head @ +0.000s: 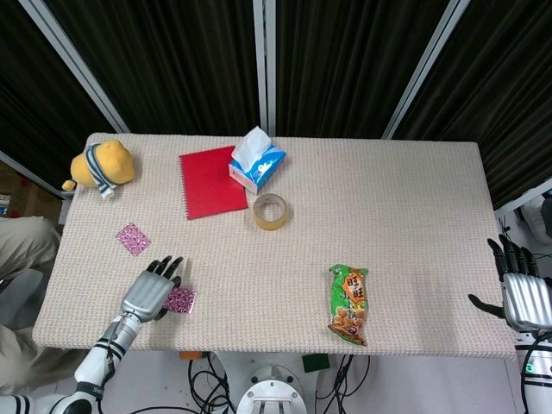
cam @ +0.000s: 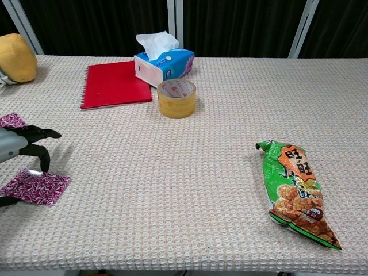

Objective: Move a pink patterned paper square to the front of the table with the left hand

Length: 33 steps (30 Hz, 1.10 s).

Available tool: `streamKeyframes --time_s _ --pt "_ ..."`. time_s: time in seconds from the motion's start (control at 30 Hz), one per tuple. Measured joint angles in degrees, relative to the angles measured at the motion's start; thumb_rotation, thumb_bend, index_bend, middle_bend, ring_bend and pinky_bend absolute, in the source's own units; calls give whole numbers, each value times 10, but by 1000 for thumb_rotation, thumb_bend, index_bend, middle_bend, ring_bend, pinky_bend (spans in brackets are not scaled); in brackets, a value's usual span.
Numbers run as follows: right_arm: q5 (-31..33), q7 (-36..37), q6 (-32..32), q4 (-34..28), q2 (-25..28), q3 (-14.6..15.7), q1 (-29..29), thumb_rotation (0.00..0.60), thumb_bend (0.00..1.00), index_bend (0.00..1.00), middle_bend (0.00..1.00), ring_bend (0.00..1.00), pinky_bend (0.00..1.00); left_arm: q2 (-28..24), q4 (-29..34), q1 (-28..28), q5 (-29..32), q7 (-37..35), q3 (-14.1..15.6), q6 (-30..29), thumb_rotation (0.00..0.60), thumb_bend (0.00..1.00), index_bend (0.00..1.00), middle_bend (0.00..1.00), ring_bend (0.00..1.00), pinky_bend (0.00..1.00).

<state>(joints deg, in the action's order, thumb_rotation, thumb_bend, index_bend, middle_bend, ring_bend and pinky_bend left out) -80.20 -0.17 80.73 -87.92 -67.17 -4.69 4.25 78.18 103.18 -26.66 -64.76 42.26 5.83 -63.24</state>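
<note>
Pink, purple-patterned and glossy, a flat paper square [cam: 35,187] lies on the woven beige tabletop [head: 388,224] close to its front edge at the robot's left, which already looks like the place the task asks for. A second, smaller pink patterned square [head: 133,239] lies further back on the same side, well apart from the first. The robot's silver left hand [head: 149,291] is over the outer part of the front square, palm down, forearm reaching in over the front edge. In the chest view its dark fingertips [cam: 45,163] curve down to the square's back edge; whether they touch the sheet I cannot tell, but nothing is pinched and the sheet lies flat, so I judge the hand to be letting go or only steadying it. The right hand [head: 523,297] hangs off the table's right end with fingers apart, holding nothing, presumably parked out of the way because this job belongs to the other arm.
</note>
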Motion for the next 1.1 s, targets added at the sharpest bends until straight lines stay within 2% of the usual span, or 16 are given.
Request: streamKeyframes --time_s 0.23,0.43,0.63,0.73,0.87,1.1 --pt "0 -5 1 -6 2 0 0 600 225 0 0 0 0 -3 6 0 1 8 4 -1 600 202 250 22 0 146" --pt "4 -5 1 -7 4 0 -1 600 225 0 0 0 0 -12 18 1 -1 3 3 -6 600 201 237 22 0 146" --pt "4 -7 0 -11 6 0 -1 600 225 0 0 0 0 -44 24 -3 -28 -46 -25 -23 600 201 262 22 0 146" --pt "2 -8 1 -14 6 1 -1 600 225 0 0 0 0 -46 -14 -12 -36 -78 -42 -18 600 201 272 22 0 146" --pt "0 -9 5 -17 7 2 -3 600 225 0 0 0 0 -38 -115 -28 -44 -128 -57 12 600 202 273 22 0 146" --pt "3 -7 7 -18 11 1 -7 600 225 0 0 0 0 -12 -285 -52 -88 -238 -61 67 600 202 273 23 0 146"
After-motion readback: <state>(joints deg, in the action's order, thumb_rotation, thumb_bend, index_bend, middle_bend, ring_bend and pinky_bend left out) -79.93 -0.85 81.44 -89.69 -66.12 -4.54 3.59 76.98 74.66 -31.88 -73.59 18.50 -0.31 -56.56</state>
